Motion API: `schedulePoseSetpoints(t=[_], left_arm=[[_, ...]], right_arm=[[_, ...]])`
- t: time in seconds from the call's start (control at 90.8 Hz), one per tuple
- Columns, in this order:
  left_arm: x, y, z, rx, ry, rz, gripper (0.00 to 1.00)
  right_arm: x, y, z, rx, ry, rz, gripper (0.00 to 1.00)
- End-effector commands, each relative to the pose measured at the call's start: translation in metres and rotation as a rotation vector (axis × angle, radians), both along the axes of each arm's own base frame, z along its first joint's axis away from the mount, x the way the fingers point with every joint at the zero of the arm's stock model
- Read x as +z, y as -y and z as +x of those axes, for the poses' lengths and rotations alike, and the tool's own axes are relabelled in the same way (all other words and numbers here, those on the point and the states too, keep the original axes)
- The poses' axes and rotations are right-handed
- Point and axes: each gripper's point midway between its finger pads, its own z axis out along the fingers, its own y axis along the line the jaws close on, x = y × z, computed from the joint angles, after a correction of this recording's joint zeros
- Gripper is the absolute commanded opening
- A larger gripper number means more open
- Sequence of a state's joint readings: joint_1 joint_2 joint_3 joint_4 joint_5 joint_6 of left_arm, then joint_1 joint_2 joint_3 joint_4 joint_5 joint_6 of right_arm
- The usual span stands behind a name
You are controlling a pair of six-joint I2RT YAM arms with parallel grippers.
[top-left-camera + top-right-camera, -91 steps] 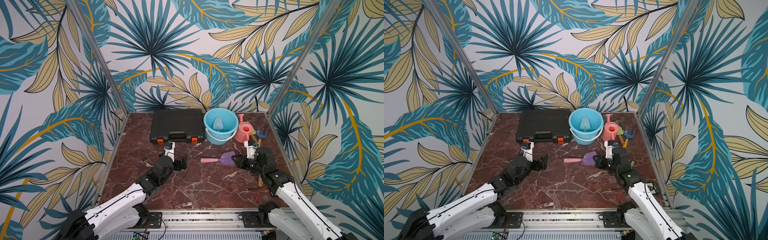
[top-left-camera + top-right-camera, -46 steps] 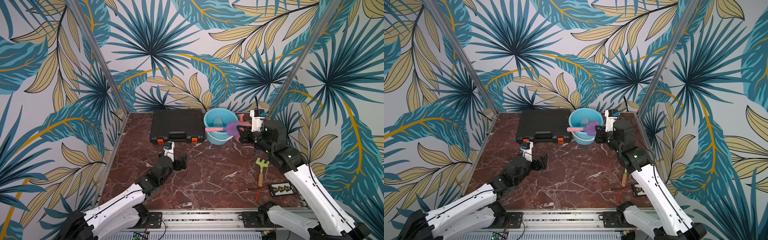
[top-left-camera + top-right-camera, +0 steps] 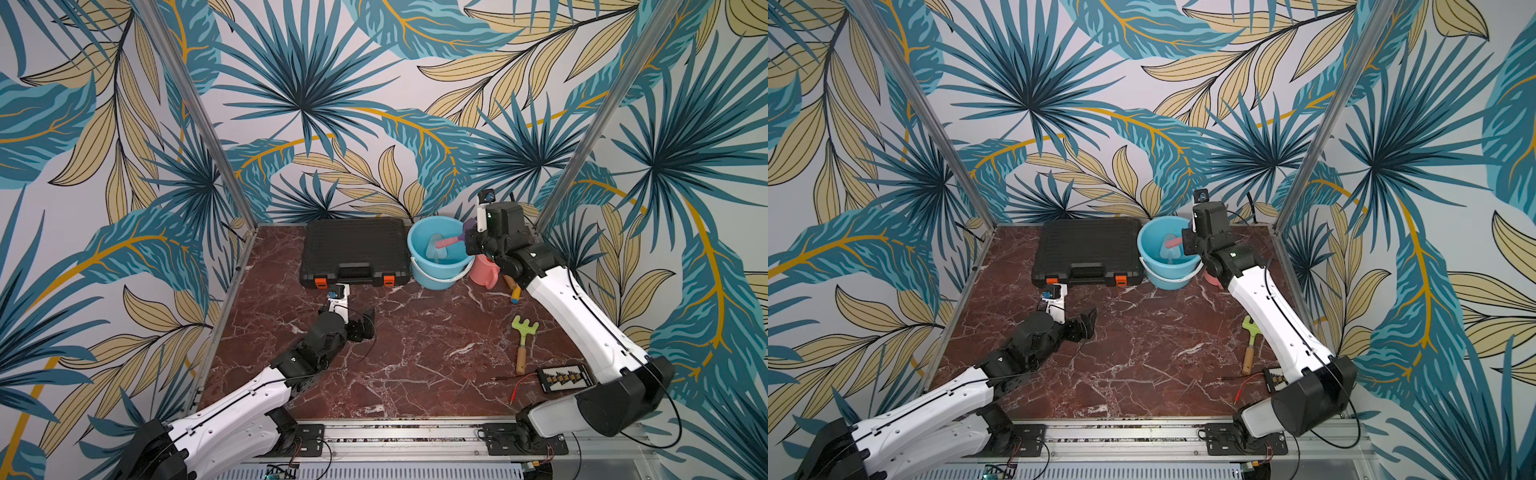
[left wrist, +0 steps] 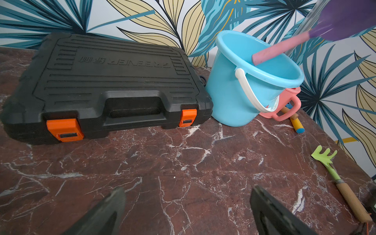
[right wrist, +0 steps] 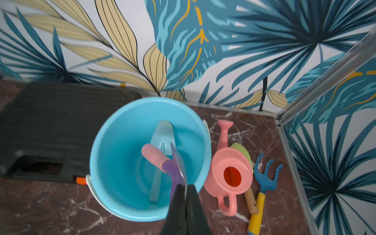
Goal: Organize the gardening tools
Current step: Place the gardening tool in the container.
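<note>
In both top views, your right pincer (image 3: 469, 240) hung over the right rim of the blue bucket (image 3: 432, 279). It was clamped on the purple blade of the purple pink-handled shovel (image 3: 449, 241), and the pink handle sloped down into the bucket. The pale blue trowel (image 3: 433, 249) stood inside the bucket. The bucket sat at the back edge of the surface (image 3: 395, 374), just beside the black case (image 3: 353, 249), with the pink watering can (image 3: 486, 272) against its right side. The green rake (image 3: 523, 334) lay flat near the right edge, well apart from the bucket. Your left pincer (image 3: 365, 326) hung well above mid-surface in front of the case, jaws spread wide and holding nothing.

From the left wrist, you saw those jaws parted over bare marble. The case and bucket stood side by side beyond them, and the shovel's handle crossed the bucket's rim from above.

From the right wrist, you looked straight down into the bucket. The pincer's tips were shut on the thin edge of the shovel blade, with the handle above the pale blue trowel. The green trowel (image 5: 242, 149) and blue fork-rake (image 5: 265, 179) lay beside the watering can near the back right corner.
</note>
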State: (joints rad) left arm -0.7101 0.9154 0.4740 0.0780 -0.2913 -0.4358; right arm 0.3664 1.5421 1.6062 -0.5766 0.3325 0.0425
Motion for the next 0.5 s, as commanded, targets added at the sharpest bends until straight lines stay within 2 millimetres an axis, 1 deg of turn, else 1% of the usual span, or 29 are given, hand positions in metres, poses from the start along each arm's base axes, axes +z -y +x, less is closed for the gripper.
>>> schedulePoseSetpoints(t=[0.0,0.055,0.077,0.099,0.132,0.165,0.187,0.264,0.33,0.364,0.452,0.485], left_arm=[[0.011,0.0,-0.001,-0.004,0.022,-0.028,1.0],[0.012,0.001,-0.001,-0.009,0.021,-0.033,1.0],[0.012,0.002,-0.002,-0.011,0.02,-0.035,1.0],[0.011,0.002,-0.001,-0.011,0.019,-0.036,1.0],[0.011,0.002,-0.002,-0.012,0.017,-0.037,1.0],[0.011,0.002,-0.002,-0.013,0.016,-0.039,1.0],[0.011,0.003,-0.002,-0.014,0.016,-0.039,1.0],[0.011,0.003,-0.002,-0.016,0.015,-0.038,1.0],[0.011,0.003,-0.002,-0.018,0.016,-0.038,1.0],[0.011,0.003,-0.002,-0.017,0.016,-0.037,1.0],[0.01,0.004,-0.001,-0.018,0.016,-0.035,1.0],[0.01,0.004,-0.001,-0.019,0.016,-0.035,1.0]], right_arm=[[-0.013,-0.006,0.01,0.075,-0.1,-0.113,0.02],[-0.024,-0.011,0.019,0.104,-0.155,-0.135,0.01],[-0.033,-0.013,0.023,0.11,-0.185,-0.144,0.0],[-0.032,-0.015,0.024,0.118,-0.197,-0.144,0.0],[-0.047,-0.018,0.029,0.134,-0.249,-0.158,0.0],[-0.051,-0.02,0.034,0.144,-0.272,-0.163,0.0],[-0.057,-0.024,0.036,0.159,-0.295,-0.163,0.0],[-0.074,-0.032,0.041,0.206,-0.361,-0.137,0.0],[-0.083,-0.032,0.047,0.217,-0.393,-0.097,0.0],[-0.09,-0.033,0.05,0.222,-0.414,-0.078,0.03],[-0.1,-0.031,0.054,0.23,-0.44,-0.047,0.13],[-0.102,-0.028,0.057,0.216,-0.44,-0.048,0.21]])
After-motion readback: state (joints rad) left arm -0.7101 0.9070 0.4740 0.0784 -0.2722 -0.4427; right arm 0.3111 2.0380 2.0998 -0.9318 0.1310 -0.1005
